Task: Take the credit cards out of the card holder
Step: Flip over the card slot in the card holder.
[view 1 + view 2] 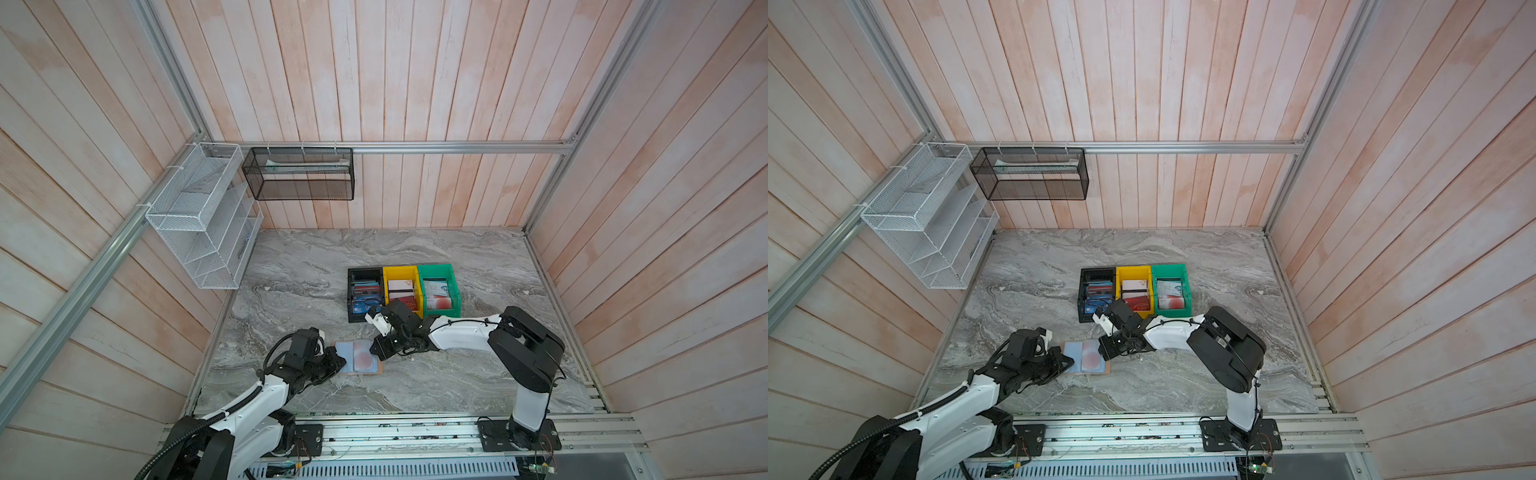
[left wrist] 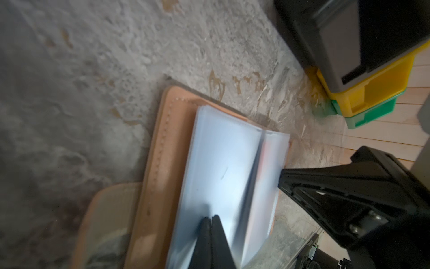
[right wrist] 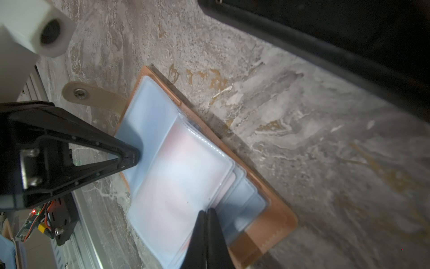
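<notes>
Pale wood-plank walls (image 1: 415, 83) enclose a grey marble tabletop (image 1: 415, 249).

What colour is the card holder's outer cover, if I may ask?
Tan-brown; the card holder shows best in the right wrist view.

Bins (image 1: 434, 267) stand just beyond the card holder (image 1: 358, 357); open table (image 1: 498, 270) lies on either side.

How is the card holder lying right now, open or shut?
Open. The card holder lies spread flat, pale blue sleeves facing up, snap strap undone; a card with a reddish circle shows inside one sleeve.
</notes>
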`<state>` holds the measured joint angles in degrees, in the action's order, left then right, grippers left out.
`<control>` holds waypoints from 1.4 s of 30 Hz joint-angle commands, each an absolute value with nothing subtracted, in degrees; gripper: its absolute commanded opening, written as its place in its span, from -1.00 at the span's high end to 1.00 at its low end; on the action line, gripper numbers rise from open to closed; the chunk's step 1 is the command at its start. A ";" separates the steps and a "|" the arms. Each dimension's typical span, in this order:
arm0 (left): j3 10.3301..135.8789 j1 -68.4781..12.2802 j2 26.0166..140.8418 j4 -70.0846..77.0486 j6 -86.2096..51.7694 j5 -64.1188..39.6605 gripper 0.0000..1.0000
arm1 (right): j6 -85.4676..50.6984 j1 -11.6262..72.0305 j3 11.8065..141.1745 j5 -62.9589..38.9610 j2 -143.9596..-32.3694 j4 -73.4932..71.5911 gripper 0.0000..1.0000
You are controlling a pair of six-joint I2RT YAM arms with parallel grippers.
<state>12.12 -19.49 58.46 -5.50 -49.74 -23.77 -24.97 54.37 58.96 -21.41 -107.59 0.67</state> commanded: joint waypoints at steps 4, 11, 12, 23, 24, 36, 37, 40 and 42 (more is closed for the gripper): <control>9.51 -19.25 59.94 -8.65 -49.22 -21.76 1.00 | -23.49 55.02 60.63 -23.36 -109.55 2.51 1.00; 9.29 -19.25 60.34 -8.39 -49.13 -21.84 1.00 | -23.34 55.15 61.46 -25.33 -110.48 2.11 1.00; 9.27 -19.25 60.38 -8.48 -49.13 -21.81 1.00 | -23.32 55.11 61.45 -25.71 -110.61 2.01 1.00; 8.90 -19.25 60.74 -7.94 -49.13 -21.97 1.00 | -22.87 55.36 63.84 -30.64 -113.88 1.70 1.00; 8.91 -19.25 60.77 -7.99 -49.05 -21.97 1.00 | -22.77 55.44 64.36 -31.08 -114.20 1.95 1.00; 9.43 -19.25 61.46 -8.01 -48.69 -22.49 1.00 | -20.26 55.90 70.27 -34.11 -116.75 4.52 1.00; 9.52 -19.25 61.19 -8.31 -48.69 -22.52 1.00 | -20.07 55.90 70.76 -34.66 -117.02 4.73 1.00; 9.80 -19.25 60.22 -9.25 -48.52 -22.42 1.00 | -19.72 55.90 72.01 -35.34 -117.92 5.17 1.00; 10.00 -19.25 59.81 -9.78 -48.43 -22.26 1.00 | -19.45 55.91 72.81 -35.62 -118.62 5.67 1.00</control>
